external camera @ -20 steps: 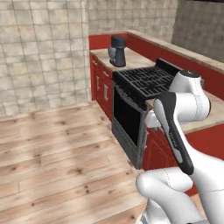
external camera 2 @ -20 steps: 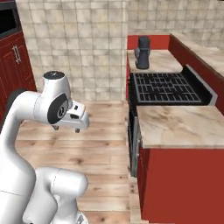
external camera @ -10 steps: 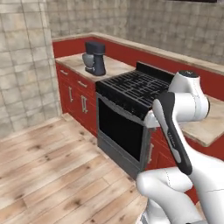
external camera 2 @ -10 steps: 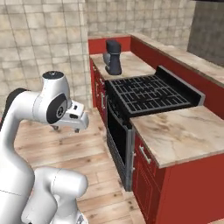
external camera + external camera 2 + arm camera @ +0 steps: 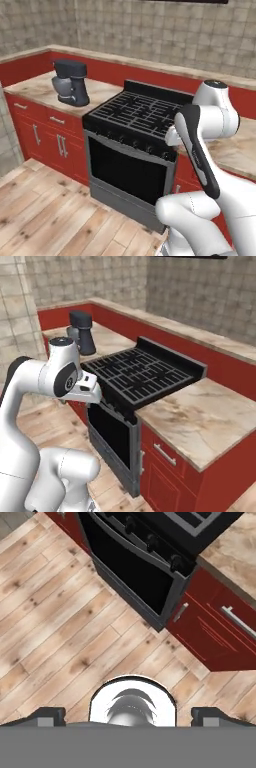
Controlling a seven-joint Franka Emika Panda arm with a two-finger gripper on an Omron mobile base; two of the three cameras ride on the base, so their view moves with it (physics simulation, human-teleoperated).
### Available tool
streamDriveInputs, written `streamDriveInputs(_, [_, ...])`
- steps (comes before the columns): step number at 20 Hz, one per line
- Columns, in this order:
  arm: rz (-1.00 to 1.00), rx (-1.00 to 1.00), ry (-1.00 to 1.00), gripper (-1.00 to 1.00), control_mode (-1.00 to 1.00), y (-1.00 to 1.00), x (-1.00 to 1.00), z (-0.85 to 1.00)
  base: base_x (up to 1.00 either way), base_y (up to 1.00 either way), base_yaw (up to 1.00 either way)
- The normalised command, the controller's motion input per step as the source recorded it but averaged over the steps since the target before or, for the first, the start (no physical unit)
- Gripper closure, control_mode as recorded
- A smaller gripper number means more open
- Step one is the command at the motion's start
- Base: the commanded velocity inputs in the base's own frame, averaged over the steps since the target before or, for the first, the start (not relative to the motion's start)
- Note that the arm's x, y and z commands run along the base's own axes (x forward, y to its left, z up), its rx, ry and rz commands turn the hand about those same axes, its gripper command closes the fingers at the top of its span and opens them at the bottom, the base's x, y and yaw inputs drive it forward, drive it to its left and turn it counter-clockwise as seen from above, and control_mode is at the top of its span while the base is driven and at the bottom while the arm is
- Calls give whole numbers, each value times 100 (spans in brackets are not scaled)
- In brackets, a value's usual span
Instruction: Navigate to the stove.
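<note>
Since the frame half a second earlier, both base views had swung further round, so the stove (image 5: 135,145) sat more squarely ahead and larger in frame; this was camera travel with the base, not movement of the fixtures. In the left base view the stove stood centre frame, its black burner grates (image 5: 137,110) on top, a row of knobs (image 5: 134,144) along the front edge, the dark oven door (image 5: 127,170) below them and a grey bottom panel (image 5: 120,200) at floor level. In the right base view the stove (image 5: 140,378) lay just ahead and to the right of the arm's upper joint.

A dark stand mixer (image 5: 71,82) stood on the marble surface (image 5: 37,90) to the left of the stove, near but not touching it. Red cabinets (image 5: 47,137) with metal handles flanked the stove on both sides, and a second stretch of marble surface (image 5: 200,421) adjoined its right side. A tiled wall (image 5: 150,30) ran behind.

In the hand view the camera looked down on the wooden floor (image 5: 60,622), with the oven door (image 5: 130,574) and a red cabinet (image 5: 215,637) towards the top. The jaws stood wide apart, holding nothing, the dark fingertips (image 5: 47,716) at either side of the bottom edge.
</note>
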Motion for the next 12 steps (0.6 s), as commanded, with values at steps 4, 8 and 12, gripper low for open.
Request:
streamDriveInputs(4, [0, 0, 0, -100, 100, 0, 0, 0, 62, 83, -53])
streamDriveInputs(8, [0, 0, 0, -100, 100, 0, 0, 0, 53, 85, -52])
streamDriveInputs(12, [0, 0, 0, -100, 100, 0, 0, 0, 49, 77, -51])
